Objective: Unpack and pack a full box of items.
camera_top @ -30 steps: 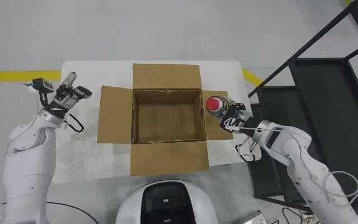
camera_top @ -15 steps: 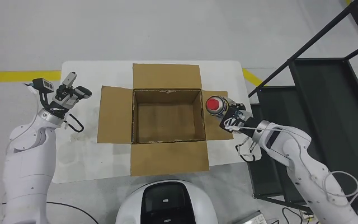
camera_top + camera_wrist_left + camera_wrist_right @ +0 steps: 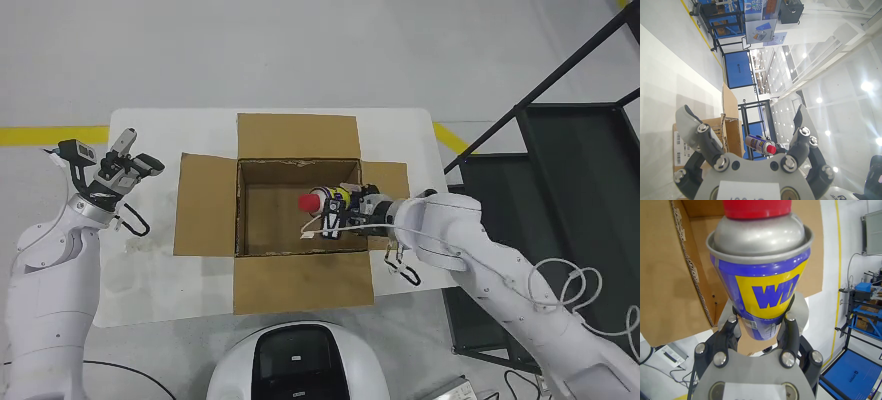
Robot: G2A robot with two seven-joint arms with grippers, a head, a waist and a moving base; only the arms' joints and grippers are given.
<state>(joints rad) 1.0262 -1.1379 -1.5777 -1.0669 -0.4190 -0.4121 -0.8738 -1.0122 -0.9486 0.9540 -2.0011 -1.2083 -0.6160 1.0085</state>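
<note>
One gripper is at work. The right gripper [image 3: 340,207] clasps a red-capped spray can [image 3: 322,200] sideways above the open cardboard box [image 3: 300,282] at the table's [image 3: 150,290] middle, near the box's right wall. The left gripper [image 3: 137,156] hangs spread and empty-handed by the table's far left corner.
</note>
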